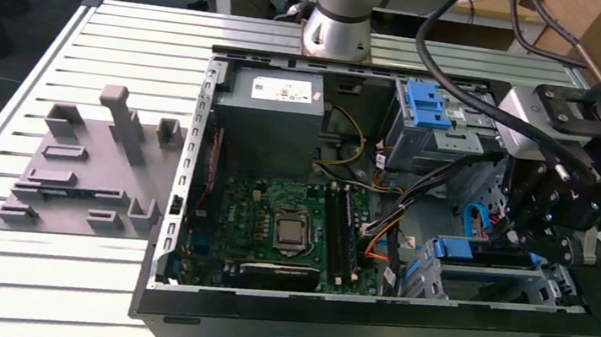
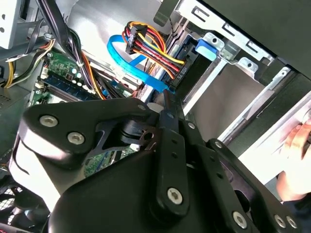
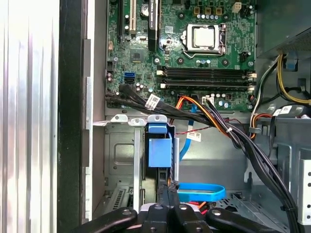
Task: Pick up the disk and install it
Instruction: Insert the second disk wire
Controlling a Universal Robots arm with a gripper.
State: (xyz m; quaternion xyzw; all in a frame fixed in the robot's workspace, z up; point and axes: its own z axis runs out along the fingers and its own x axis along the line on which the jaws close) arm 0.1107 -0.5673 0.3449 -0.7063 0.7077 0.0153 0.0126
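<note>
The disk [image 1: 480,254] sits edge-on in the metal drive cage at the case's front corner, on the exterior view's right. Its blue carrier frame [image 3: 159,148] shows between the cage walls in the first wrist view, and its blue end tab [image 2: 206,48] in the second wrist view. My gripper [image 1: 519,240] hangs just above that cage. Its black fingertips [image 3: 168,190] are pressed together with nothing between them, a short way from the carrier's end and next to a blue flat cable [image 2: 131,60].
The open computer case [image 1: 373,330] lies on a slatted metal table. The motherboard [image 1: 283,226] and cable bundles [image 3: 233,136] fill its middle. A bright blue latch [image 1: 432,107] tops the upper bay. A grey holder plate [image 1: 85,169] lies outside. Something like a hand [image 2: 297,143] shows beside the case.
</note>
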